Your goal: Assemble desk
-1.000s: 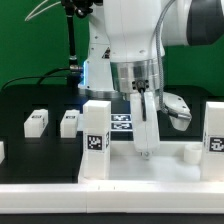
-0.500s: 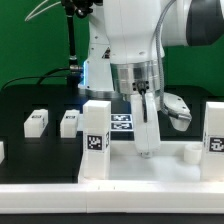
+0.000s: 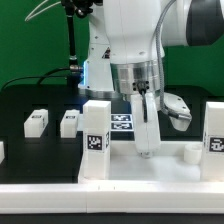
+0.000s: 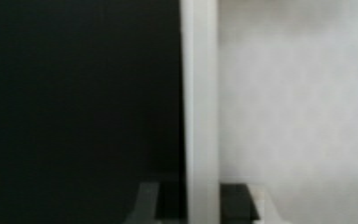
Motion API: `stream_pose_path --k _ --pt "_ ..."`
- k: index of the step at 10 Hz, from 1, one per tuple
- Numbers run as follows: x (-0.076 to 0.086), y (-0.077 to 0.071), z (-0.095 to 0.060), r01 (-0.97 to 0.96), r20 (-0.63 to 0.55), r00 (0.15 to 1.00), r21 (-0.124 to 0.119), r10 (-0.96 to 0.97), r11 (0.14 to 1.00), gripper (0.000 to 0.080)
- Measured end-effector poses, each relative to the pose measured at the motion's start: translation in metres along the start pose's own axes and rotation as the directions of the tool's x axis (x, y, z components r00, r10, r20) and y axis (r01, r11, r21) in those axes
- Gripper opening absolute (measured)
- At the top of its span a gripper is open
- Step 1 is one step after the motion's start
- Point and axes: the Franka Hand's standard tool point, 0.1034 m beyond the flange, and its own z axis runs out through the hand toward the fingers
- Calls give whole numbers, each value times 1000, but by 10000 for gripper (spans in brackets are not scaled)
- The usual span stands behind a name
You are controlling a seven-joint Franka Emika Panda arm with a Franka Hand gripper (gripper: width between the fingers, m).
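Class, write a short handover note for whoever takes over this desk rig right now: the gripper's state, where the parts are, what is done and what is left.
Gripper: lowered to the far edge of the tabletop. In the wrist view its fingers stand on either side of a white rim; whether they clamp it cannot be told.
Parts: middle leg and right leg stand upright at the tabletop. First loose leg and second loose leg lie on the black table behind.
Done: apparently two legs are up, but their seating is not visible.
Left: the loose legs.
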Motion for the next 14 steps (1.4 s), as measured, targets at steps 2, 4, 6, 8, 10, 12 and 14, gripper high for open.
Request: stream_pose_path --k 2,4,6,8,10,12,14 --pt "1 0 0 38 -1 999 0 -38 999 51" --pt "20 14 -5 269 6 963 -10 -269 963 51" --pt "43 25 -7 468 34 884 -27 -467 884 51" --pt "58 28 -7 632 55 774 -26 -631 774 51" --pt "65 28 -8 732 48 682 -24 -730 681 51" --pt "67 27 -8 823 49 567 -20 -822 567 51" --pt "66 8 -14 937 46 350 -33 -936 349 51"
